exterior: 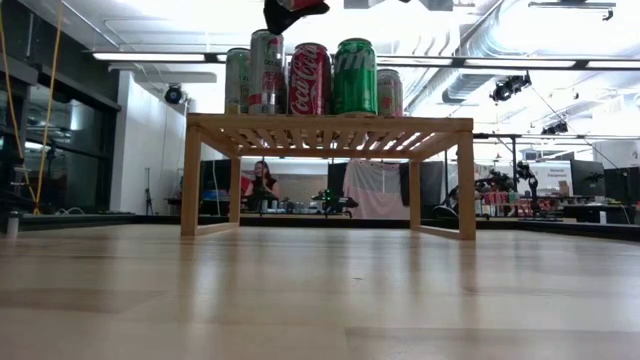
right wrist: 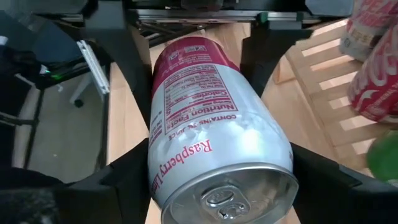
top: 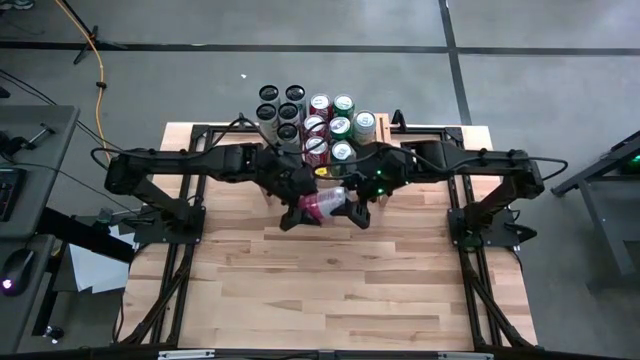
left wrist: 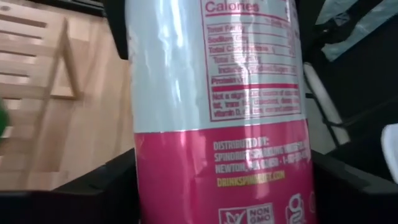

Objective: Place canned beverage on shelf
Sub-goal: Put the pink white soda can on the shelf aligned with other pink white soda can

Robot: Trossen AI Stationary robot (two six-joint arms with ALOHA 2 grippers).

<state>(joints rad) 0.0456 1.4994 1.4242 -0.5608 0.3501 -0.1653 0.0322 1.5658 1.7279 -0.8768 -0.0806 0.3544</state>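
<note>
One dented pink-white aluminium can (right wrist: 217, 130)

Bright ceiling strip lights (exterior: 330, 62) blown out, glossy tabletop (exterior: 320, 300) reflections, close wrist views soft

The shelf (top: 385, 128) stood at the table's far edge, its slatted top crowded with upright cans (top: 330, 128) across the middle and left. Bare slats stayed free mainly at its right end. Both grippers met just in front of the shelf around a pink can (top: 325, 205), blocking that approach. The near half of the table (top: 330, 290) lay open, with free room beneath the shelf between its legs.
</note>
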